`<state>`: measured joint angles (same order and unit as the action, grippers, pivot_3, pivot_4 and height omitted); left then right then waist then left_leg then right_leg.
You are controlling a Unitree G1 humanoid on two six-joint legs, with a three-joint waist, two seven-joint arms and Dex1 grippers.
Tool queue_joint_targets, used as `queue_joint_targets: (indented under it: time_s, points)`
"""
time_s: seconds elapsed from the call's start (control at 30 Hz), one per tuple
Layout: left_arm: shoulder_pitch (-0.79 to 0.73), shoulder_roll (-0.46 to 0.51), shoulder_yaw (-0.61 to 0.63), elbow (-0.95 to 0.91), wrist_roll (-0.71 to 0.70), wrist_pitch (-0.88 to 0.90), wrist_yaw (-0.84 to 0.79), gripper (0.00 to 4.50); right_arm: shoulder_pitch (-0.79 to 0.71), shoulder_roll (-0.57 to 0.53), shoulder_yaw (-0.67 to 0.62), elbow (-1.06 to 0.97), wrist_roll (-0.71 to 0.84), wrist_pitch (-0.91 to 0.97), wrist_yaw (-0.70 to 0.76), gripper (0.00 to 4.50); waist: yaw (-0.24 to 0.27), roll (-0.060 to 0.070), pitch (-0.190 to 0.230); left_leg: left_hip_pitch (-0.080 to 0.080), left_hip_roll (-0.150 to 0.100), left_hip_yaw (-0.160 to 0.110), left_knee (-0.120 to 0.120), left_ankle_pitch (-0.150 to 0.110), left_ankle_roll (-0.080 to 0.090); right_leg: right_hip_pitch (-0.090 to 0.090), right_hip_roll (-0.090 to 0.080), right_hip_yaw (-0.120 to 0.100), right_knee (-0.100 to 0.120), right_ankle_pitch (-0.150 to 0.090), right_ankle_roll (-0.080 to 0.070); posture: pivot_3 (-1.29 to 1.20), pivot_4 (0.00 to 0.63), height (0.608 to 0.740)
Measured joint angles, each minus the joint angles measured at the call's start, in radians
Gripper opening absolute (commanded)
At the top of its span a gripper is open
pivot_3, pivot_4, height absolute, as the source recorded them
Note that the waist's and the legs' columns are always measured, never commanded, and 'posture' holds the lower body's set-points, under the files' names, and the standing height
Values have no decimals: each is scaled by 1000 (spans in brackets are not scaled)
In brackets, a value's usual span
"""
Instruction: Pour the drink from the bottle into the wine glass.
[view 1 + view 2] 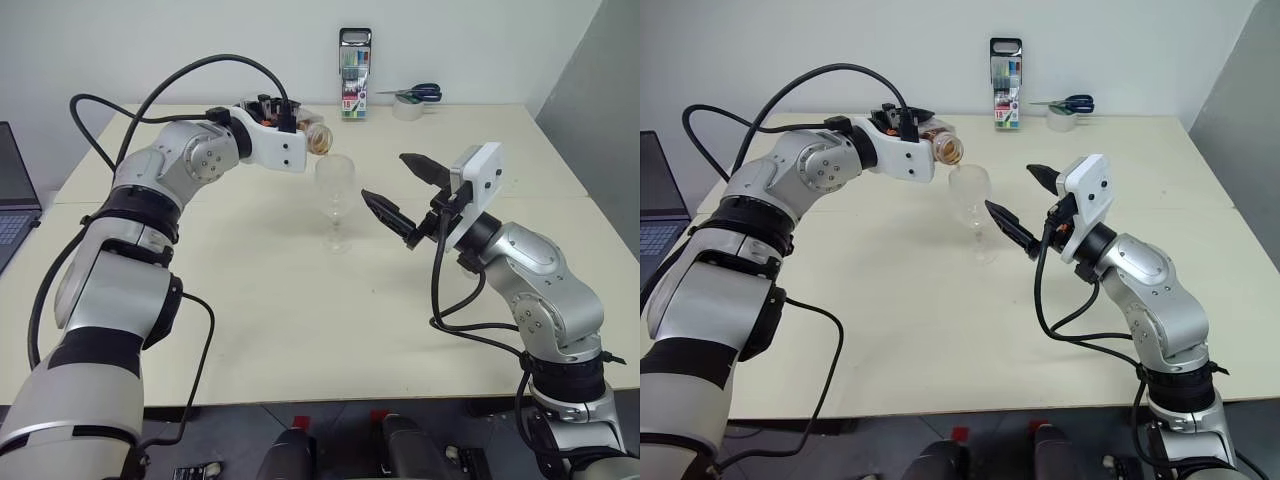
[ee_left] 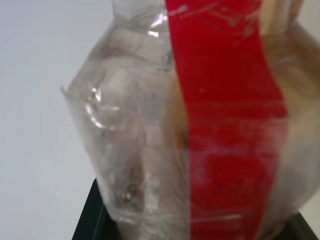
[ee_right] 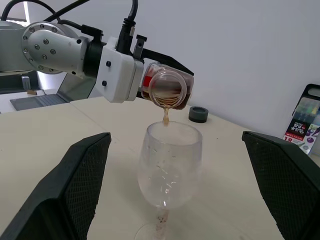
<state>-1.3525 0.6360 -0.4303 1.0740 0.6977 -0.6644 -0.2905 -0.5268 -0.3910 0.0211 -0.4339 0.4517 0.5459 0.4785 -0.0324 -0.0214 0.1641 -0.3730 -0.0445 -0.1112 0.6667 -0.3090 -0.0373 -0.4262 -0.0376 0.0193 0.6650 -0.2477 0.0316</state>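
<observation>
My left gripper [image 1: 290,115] is shut on the bottle [image 1: 313,138], a clear plastic one with a red label [image 2: 225,125]. The bottle lies tipped on its side, its open mouth [image 3: 168,90] over the wine glass [image 1: 336,190]. A thin stream of the amber drink [image 3: 165,117] falls from the mouth into the bowl. The glass stands upright on the cream table [image 1: 250,300], with only a trace of liquid near the top of its stem. My right gripper [image 1: 385,178] is open to the right of the glass, and its fingers [image 3: 82,185] point toward the glass without reaching it.
A box of markers [image 1: 354,73] and a tape roll [image 1: 408,108] with blue scissors [image 1: 418,92] stand at the table's far edge. A small dark round object [image 3: 198,114] lies on the table beyond the glass. A laptop [image 1: 12,190] sits at the far left.
</observation>
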Motion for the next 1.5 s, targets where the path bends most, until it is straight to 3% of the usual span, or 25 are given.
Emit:
queue_joint_targets:
  time_s: [1.03,1.2,1.5]
  points:
    - [-41,12,-46,42,61,-18,51,1660,12,8,2,0,-1,-9,0,4500,0,0,0,-3,0,0,5,0,0,-1,0,-2,2,0,0,0,150,740]
    - [-51,12,-50,47,65,-17,59,1660,12,8,2,-3,1,-9,0,4500,-2,0,0,-12,-3,1,13,0,0,-12,-2,1,13,0,0,0,150,740]
    - [-74,12,-67,74,72,-18,62,1660,56,18,-1,-24,1,-22,-4,4500,-1,0,0,-11,-2,2,13,0,0,-13,-1,0,16,0,0,0,150,740]
